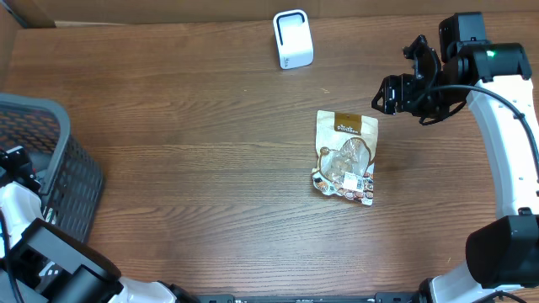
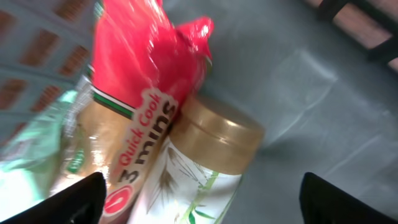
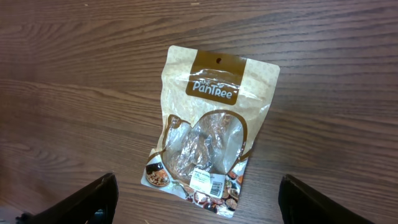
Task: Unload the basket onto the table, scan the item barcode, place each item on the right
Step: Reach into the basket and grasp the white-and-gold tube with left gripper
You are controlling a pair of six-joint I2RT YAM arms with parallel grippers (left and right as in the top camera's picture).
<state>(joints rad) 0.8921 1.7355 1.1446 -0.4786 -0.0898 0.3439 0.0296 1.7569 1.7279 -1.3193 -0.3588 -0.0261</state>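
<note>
The tan-and-brown snack pouch with a clear window [image 1: 346,157] lies flat on the brown wooden tabletop [image 1: 185,143], well apart from the white box-shaped scanner [image 1: 293,39]. The right claw [image 3: 202,199] hovers above the pouch, spread wide and empty. The left claw [image 2: 214,199], equally wide and holding nothing, hangs over a red-topped packet [image 2: 143,68] and a gold-lidded jar [image 2: 214,146] in the grey mesh basket [image 1: 50,160].

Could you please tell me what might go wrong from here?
The snack pouch lies flat and glossy; the open right gripper may slip off it. Its white label sits near one edge and might miss the scanner. The open left gripper hovers over a red bag touching a jar and might catch both.
</note>
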